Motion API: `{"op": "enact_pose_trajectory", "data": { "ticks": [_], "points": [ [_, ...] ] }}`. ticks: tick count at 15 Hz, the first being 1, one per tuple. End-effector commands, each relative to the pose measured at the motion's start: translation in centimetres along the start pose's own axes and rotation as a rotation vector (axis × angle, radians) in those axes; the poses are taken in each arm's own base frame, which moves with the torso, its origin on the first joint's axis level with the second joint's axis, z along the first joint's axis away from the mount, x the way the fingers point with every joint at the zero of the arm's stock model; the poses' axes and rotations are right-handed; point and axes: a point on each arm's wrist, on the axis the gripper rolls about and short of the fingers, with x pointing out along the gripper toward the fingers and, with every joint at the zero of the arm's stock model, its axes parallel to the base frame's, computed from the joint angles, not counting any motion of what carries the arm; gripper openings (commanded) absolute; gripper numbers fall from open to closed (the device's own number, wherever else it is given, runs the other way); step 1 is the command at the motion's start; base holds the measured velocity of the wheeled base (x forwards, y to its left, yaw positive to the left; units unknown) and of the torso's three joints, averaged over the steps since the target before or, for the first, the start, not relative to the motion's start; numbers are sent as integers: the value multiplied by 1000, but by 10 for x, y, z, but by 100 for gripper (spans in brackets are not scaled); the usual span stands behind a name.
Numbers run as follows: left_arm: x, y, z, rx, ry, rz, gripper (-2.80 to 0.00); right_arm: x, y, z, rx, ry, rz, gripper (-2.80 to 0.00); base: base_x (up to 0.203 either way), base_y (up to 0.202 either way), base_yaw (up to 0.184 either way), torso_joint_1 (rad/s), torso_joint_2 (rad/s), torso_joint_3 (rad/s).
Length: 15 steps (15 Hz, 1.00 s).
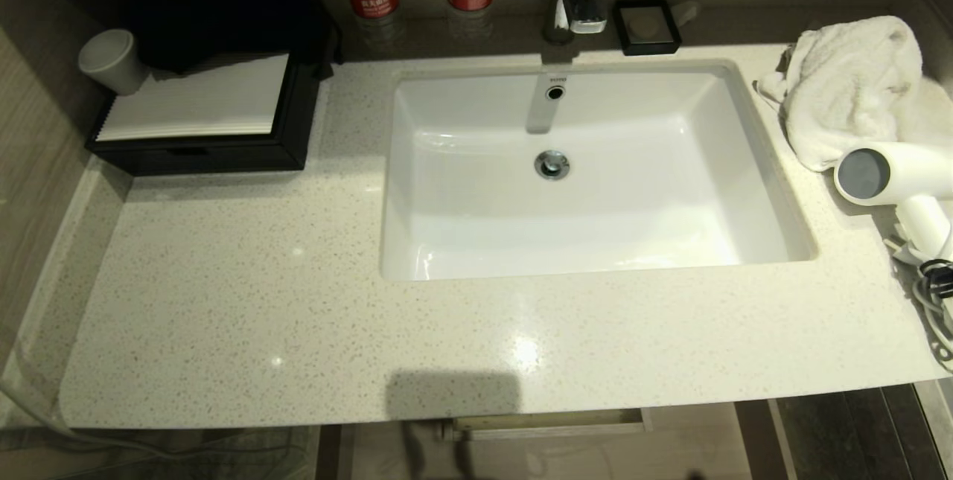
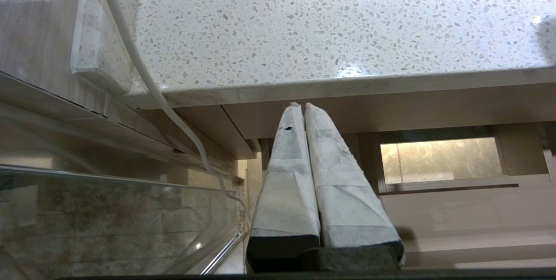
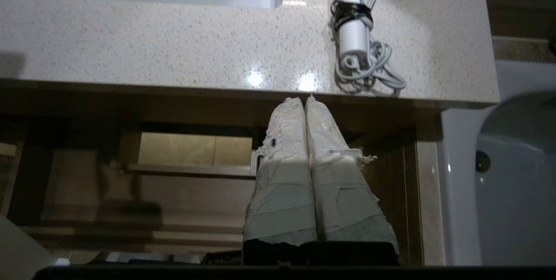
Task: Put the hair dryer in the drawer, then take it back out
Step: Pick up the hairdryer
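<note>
I am holding my left gripper (image 2: pixel 299 105) and right gripper (image 3: pixel 304 100) pressed together and empty below the countertop (image 1: pixel 298 301), while the hair dryer (image 1: pixel 890 175) is lying at the frame's right edge, so stowing and retrieval are both remaining.

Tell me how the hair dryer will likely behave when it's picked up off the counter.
The hair dryer looks like smooth hard plastic, so it is probably rigid but somewhat slippery. Its round barrel may roll if nudged. The cord, bundled against the handle by a black tie, leaves loose loops that could dangle and snag.
</note>
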Motion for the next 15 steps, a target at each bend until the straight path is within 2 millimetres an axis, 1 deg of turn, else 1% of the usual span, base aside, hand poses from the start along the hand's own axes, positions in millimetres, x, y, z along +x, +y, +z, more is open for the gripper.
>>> {"op": "enact_pose_trajectory", "data": {
  "ticks": [1, 2, 3, 4, 5, 7, 9, 11, 13, 14, 15],
  "points": [
    [0, 0, 0, 0, 2, 1, -280, 21, -5, 11, -18, 152, -54, -280, 0, 0, 0, 0, 0, 0],
    [0, 0, 0, 0, 1, 1, -280, 32, -7, 6, -29, 216, -99, -280, 0, 0, 0, 0, 0, 0],
    [0, 0, 0, 0, 2, 1, -280, 44, -6, -3, -35, 279, -147, -280, 0, 0, 0, 0, 0, 0],
    [0, 0, 0, 0, 1, 0, -280, 57, -4, -8, -28, 329, -203, -280, 0, 0, 0, 4, 25, 12],
    [0, 0, 0, 0, 1, 1, -280, 71, -3, -8, -14, 377, -233, -280, 0, 0, 0, -2, 39, 22],
    [0, 0, 0, 0, 1, 1, -280, 95, 0, -8, 29, 463, -238, -280, 0, 0, 0, -16, 42, 23],
    [0, 0, 0, 0, 1, 1, -280, 125, 6, -6, 51, 552, -243, -280, 0, 0, 0, -21, 39, 23],
    [0, 0, 0, 0, 1, 1, -280, 152, 14, -2, 80, 576, -247, -280, 0, 0, 0, -27, 34, 18],
    [0, 0, 0, 0, 1, 0, -280, 172, 18, 3, 114, 594, -278, -280, 0, 0, 0, -6, 13, 4],
    [0, 0, 0, 0, 2, 1, -280, 177, 19, 3, 114, 605, -297, 0, 0, 0, 0, 0, 0, 0],
    [0, 0, 0, 0, 1, 1, -280, 182, 20, 1, 97, 631, -309, 0, 0, 0, 0, -5, 27, 11]
  ]
}}
